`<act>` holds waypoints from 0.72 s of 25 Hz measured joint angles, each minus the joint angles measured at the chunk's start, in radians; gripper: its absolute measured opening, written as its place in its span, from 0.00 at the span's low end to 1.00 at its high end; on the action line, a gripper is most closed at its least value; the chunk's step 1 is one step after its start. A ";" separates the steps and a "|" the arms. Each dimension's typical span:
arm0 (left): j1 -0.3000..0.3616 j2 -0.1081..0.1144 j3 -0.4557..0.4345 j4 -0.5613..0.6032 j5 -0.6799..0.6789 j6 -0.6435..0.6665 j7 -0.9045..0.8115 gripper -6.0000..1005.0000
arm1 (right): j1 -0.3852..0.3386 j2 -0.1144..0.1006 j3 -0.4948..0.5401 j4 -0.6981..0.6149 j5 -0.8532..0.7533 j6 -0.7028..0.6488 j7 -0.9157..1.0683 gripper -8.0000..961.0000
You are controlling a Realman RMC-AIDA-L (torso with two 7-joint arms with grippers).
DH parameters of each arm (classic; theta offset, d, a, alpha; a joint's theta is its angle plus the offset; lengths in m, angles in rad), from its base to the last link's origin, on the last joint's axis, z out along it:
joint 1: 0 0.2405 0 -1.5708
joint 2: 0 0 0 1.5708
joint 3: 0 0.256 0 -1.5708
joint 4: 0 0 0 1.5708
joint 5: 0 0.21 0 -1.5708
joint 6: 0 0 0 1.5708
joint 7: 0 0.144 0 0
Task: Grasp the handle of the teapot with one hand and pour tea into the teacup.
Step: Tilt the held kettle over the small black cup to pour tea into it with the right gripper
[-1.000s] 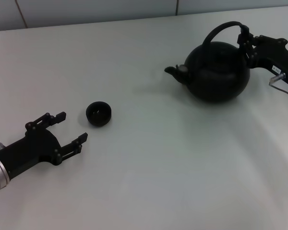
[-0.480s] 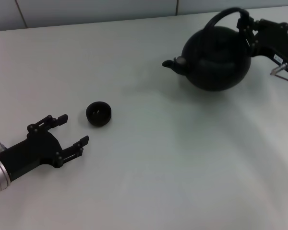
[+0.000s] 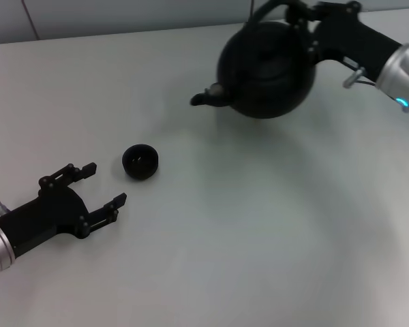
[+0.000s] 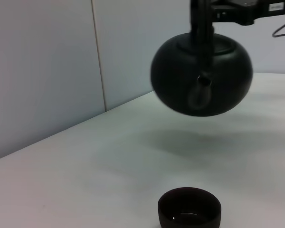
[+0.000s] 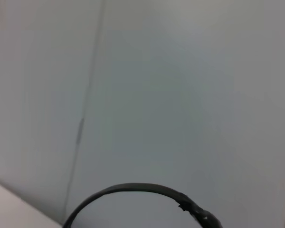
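The round black teapot (image 3: 266, 68) hangs in the air at the back of the table, spout (image 3: 206, 98) pointing left toward the cup. My right gripper (image 3: 307, 15) is shut on its arched black handle (image 5: 133, 192), whose top runs off the head view. The left wrist view shows the teapot (image 4: 202, 73) lifted, spout facing the camera. The small black teacup (image 3: 140, 161) sits upright on the table at the left, also in the left wrist view (image 4: 189, 209). My left gripper (image 3: 103, 188) is open and empty just in front of the cup, apart from it.
The white table (image 3: 232, 231) spreads wide between the cup and the teapot. A pale wall (image 4: 42, 66) stands behind the table's far edge.
My right gripper has lifted the teapot off the table and carried it left toward the cup. The left arm and the cup have stayed still.
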State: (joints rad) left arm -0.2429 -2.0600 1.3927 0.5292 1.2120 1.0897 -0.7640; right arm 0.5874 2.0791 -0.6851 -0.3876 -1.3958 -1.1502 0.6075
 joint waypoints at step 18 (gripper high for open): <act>-0.001 0.000 0.000 0.002 0.000 -0.001 -0.002 0.77 | 0.095 0.008 -0.280 -0.090 0.008 0.157 0.006 0.10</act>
State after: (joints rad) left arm -0.2439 -2.0601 1.3928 0.5308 1.2118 1.0891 -0.7655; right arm 0.6820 2.0867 -0.9648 -0.4780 -1.3880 -0.9935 0.6137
